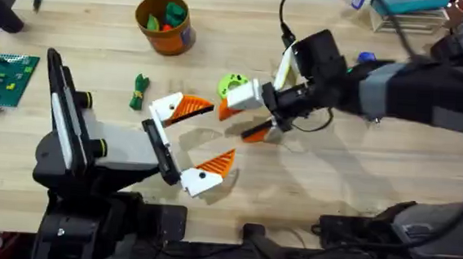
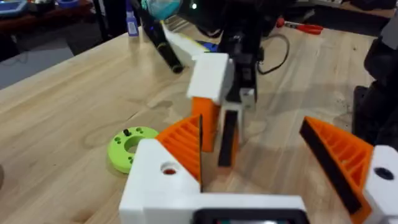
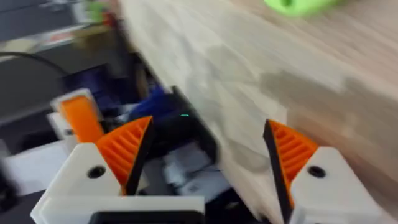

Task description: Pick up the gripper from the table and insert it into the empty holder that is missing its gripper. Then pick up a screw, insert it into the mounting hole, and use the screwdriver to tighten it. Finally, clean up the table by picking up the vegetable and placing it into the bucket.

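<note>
Overhead: the left gripper [image 1: 185,139] is sitting released over the middle of the desk [image 1: 334,182], white fingers with orange pads spread wide and holding nothing. The right gripper [image 1: 246,114] is reaching in from the right, also spread, nothing between its pads. A green disc [image 1: 233,84] is lying just behind it. The vegetable [image 1: 139,91] is lying left of centre, and the bucket [image 1: 164,23] is standing near the far edge with toy pieces inside; its blue label is too small to read. A red strip at the bottom left corner is showing white letters, not legible.

Left wrist: the left gripper's own fingers [image 2: 180,149] are standing apart, with the right gripper [image 2: 219,121] pointing down at the desk [image 2: 74,106] beyond them, beside the disc [image 2: 129,147].

Right wrist: own pads [image 3: 127,152] are standing wide open, hanging over the desk.
</note>
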